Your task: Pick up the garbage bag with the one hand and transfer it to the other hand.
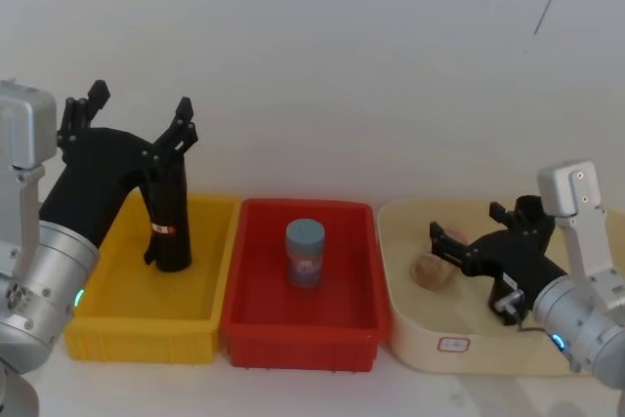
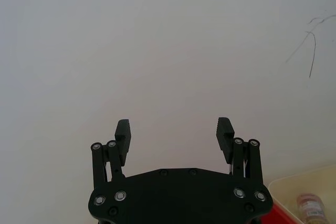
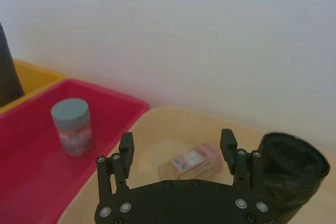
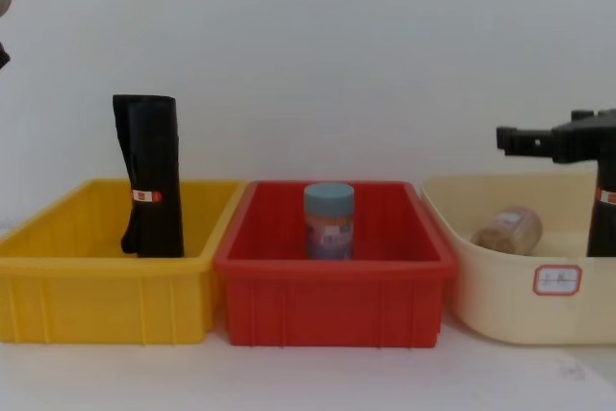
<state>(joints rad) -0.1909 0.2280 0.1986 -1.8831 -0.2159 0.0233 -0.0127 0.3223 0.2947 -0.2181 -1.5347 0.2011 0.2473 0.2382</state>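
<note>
The garbage bag (image 1: 168, 214) (image 4: 151, 180), a tall black roll with a small white-and-red band, stands upright in the yellow bin (image 1: 107, 314) (image 4: 67, 276). My left gripper (image 1: 142, 104) (image 2: 173, 129) hangs above and in front of the roll's top, open, with nothing between its fingers. It faces the white wall. My right gripper (image 1: 469, 227) (image 3: 177, 140) (image 4: 510, 139) hovers open over the cream bin (image 1: 430, 339) (image 4: 500, 305). A second black roll (image 3: 291, 174) (image 4: 604, 209) stands in that bin, close beside the right gripper's fingers, apart from them.
The red bin (image 1: 298, 334) (image 4: 332, 295) between the two holds an upright teal-lidded jar (image 1: 305, 253) (image 4: 329, 220) (image 3: 72, 127). A tan bottle (image 3: 191, 160) (image 4: 507, 228) lies in the cream bin under the right gripper. A white wall stands close behind the bins.
</note>
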